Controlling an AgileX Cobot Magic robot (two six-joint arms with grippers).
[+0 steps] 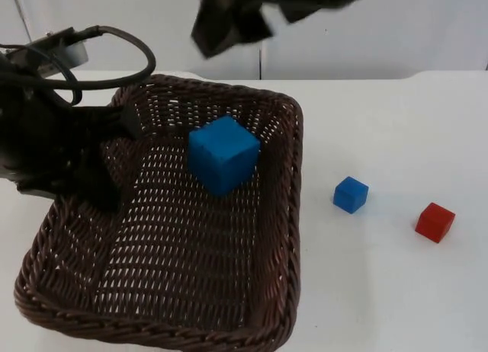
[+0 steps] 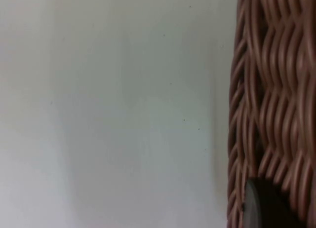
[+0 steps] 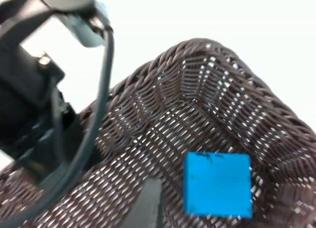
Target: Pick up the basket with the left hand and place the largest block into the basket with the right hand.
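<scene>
- The dark brown wicker basket (image 1: 175, 291) takes up the left and near part of the white counter (image 1: 381, 291); its base looks lifted and tilted, though whether any edge touches the counter cannot be told.
- The left tool (image 1: 103, 150) is clamped on the basket's left rim, its fingers closed over the wicker wall.
- In the left wrist view the woven rim (image 2: 269, 90) stands against bare white counter (image 2: 108, 109).
- The large blue block (image 1: 223, 154) lies inside the basket, toward its far right corner; in the right wrist view the block (image 3: 217, 184) sits on the weave.
- The right tool (image 1: 229, 24) hangs blurred above the basket's far edge; its fingers are apart.
- A small blue block (image 1: 351, 194) and a red block (image 1: 435, 222) rest on the counter right of the basket, apart from each other.
- A grey partition wall (image 1: 381, 32) closes the far side.
</scene>
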